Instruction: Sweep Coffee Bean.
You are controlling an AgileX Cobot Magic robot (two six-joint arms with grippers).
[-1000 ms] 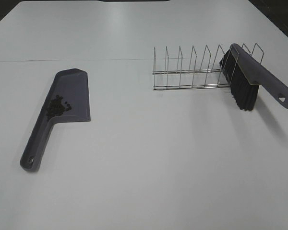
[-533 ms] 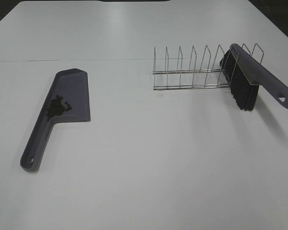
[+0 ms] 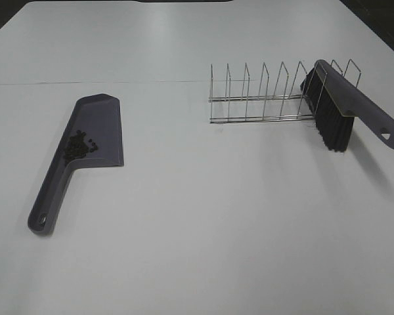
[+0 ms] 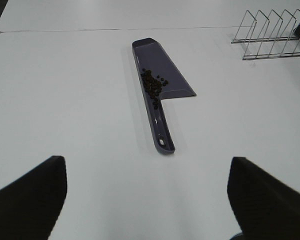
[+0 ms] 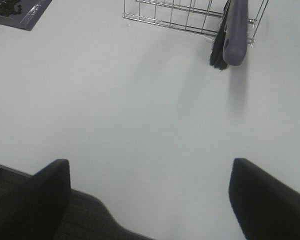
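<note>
At left of the high view, 1 purple dustpan (image 3: pixel 85 141) flat on the white table (image 3: pixel 203 223); long axis diagonal, handle toward the lower left of the frame, blade toward the upper middle; inside it, 1 cluster of coffee bean (image 3: pixel 77 147), sitting where blade meets handle, against the pan's left wall, a few strays just to the right of the heap; too small and bunched to count singly. Right of centre, 1 wire rack (image 3: pixel 266 95), running left to right; at its right end, 1 brush (image 3: pixel 345 108) lodged in the slots, black bristles down and toward the viewer, handle slanting to the right edge of the frame; well apart from the dustpan. In the left wrist view, left gripper (image 4: pixel 147 200) with 2 dark fingers at the lower corners, spread wide, nothing between; dustpan (image 4: pixel 160 90) and beans (image 4: pixel 152 84) near the frame's middle. In the right wrist view, right gripper (image 5: pixel 150 200) likewise parted wide over bare table near its edge, holding nothing.
</note>
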